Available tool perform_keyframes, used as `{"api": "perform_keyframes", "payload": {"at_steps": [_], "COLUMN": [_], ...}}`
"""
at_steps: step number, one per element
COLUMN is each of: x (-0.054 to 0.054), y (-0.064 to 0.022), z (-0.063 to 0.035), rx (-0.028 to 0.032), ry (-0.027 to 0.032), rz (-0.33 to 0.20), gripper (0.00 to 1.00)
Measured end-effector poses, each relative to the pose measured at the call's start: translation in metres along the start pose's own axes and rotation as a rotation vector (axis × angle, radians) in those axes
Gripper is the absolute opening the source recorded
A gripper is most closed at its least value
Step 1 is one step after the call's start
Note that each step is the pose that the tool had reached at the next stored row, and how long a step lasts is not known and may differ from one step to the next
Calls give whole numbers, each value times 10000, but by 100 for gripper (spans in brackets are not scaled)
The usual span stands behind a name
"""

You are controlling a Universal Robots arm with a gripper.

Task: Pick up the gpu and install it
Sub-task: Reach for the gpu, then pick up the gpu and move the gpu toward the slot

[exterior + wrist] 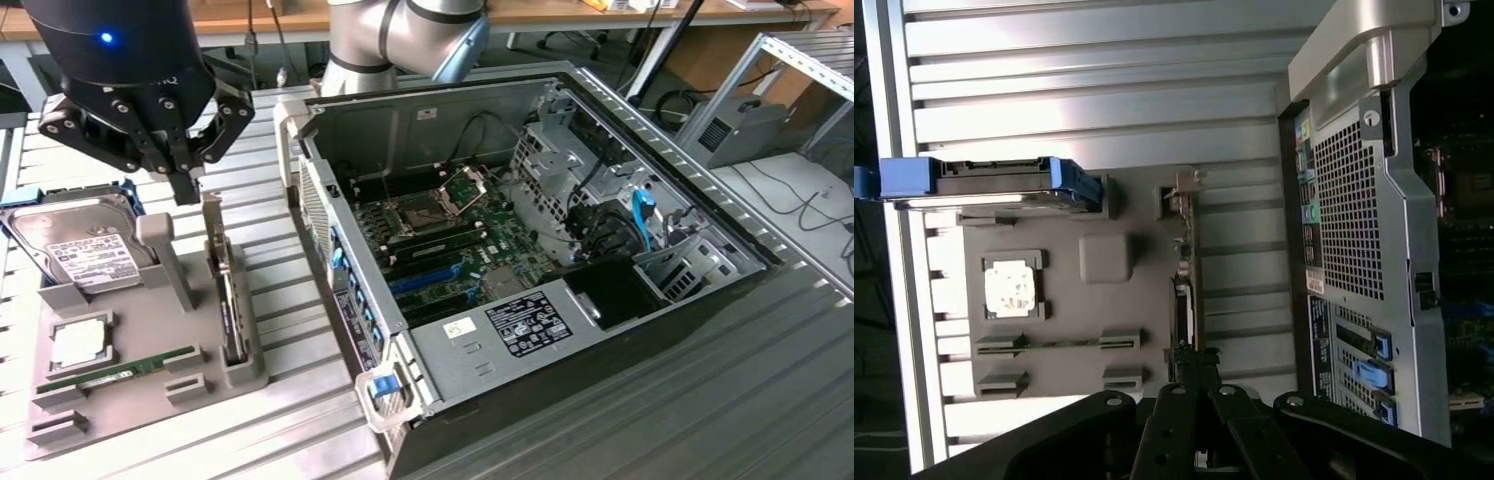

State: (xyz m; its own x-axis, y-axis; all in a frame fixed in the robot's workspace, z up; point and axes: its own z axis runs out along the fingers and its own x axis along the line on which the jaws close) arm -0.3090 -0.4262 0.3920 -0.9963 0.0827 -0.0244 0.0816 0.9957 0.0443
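The gpu [228, 292] stands on its edge in a slot along the side of the grey holder tray [134, 400] that faces the computer case. In the wrist view the gpu [1184, 275] shows edge-on as a thin dark board, its metal bracket at the end farther from my fingers. My gripper [184, 188] hangs above the middle part of the card, with its fingers together and nothing between them. In the wrist view my gripper [1195, 378] lines up with the card's thin edge.
The open computer case [360, 120] lies at the exterior view's right, motherboard and blue slot latches [427, 280] exposed. The tray also holds a hard drive [83, 248], a CPU [80, 340] and a RAM stick [114, 372]. The table is ribbed metal.
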Motion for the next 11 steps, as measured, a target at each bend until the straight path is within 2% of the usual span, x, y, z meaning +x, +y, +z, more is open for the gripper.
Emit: {"api": "perform_keyframes", "payload": {"at_steps": [4, 11], "x": [14, 14], "y": [-48, -49], "z": [-2, -2], "rx": [0, -1], "ry": [-1, -1], "rz": [0, 0], "gripper": [11, 11]}}
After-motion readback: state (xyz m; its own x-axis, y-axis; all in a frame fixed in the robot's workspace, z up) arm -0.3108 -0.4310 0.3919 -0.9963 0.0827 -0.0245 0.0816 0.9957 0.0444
